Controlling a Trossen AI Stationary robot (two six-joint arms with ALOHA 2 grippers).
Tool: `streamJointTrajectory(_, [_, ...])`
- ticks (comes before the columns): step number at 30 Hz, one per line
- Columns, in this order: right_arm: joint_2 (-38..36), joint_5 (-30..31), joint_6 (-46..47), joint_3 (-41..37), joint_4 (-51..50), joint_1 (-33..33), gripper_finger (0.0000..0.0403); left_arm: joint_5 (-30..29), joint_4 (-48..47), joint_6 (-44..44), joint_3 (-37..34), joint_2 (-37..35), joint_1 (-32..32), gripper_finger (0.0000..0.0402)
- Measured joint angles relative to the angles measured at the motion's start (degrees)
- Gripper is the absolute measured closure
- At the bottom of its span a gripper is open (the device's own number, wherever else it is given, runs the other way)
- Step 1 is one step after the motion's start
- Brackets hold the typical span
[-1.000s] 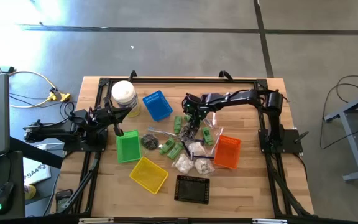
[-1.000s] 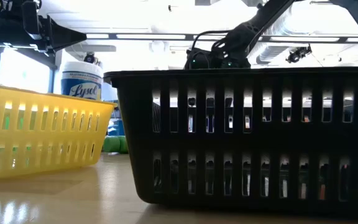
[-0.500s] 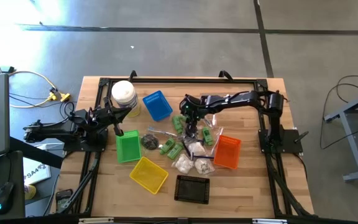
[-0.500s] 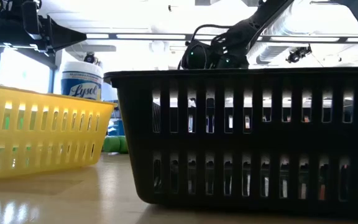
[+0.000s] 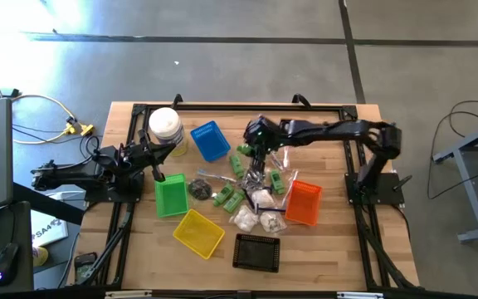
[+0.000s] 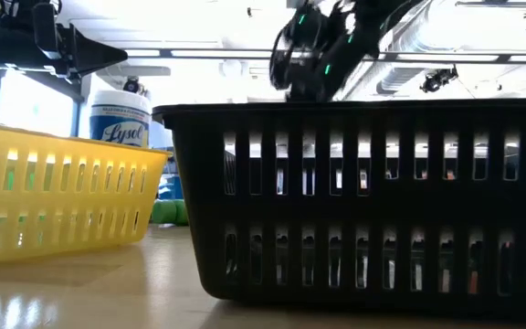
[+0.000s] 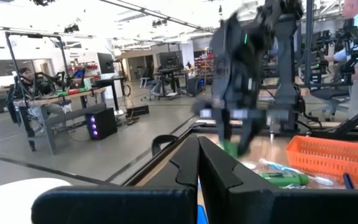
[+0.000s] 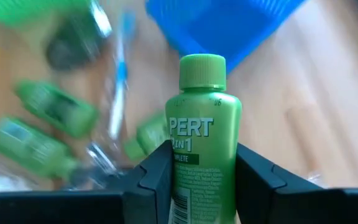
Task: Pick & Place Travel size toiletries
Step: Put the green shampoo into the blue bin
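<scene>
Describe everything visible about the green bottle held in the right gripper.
The green bottle is small, glossy plastic with a ribbed green screw cap, closed, and white lettering reading PERT and 2in1. The right gripper clamps its body from both sides, cap pointing away from the wrist. It hangs lifted above the table, near the blue basket.

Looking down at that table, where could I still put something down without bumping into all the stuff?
Bare wood shows along the front edge left of the yellow basket, right of the black basket, and behind the orange basket toward the back rail. The middle is crowded: toiletries lie scattered between green basket and orange basket, the right gripper above them.
</scene>
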Motion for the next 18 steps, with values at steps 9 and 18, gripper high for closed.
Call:
streamJointTrajectory(9, [-17.9,-1.2,-0.1,0.0,0.0,1.1,0.0280,-0.1,0.0,0.0,0.0,0.0,0.0,0.0402])
streamJointTrajectory(18, [-36.4,-8.1,4.9,-11.9,12.9,-2.1,0.0279,0.0,0.0,0.1,0.0,0.0,0.0,0.0402])
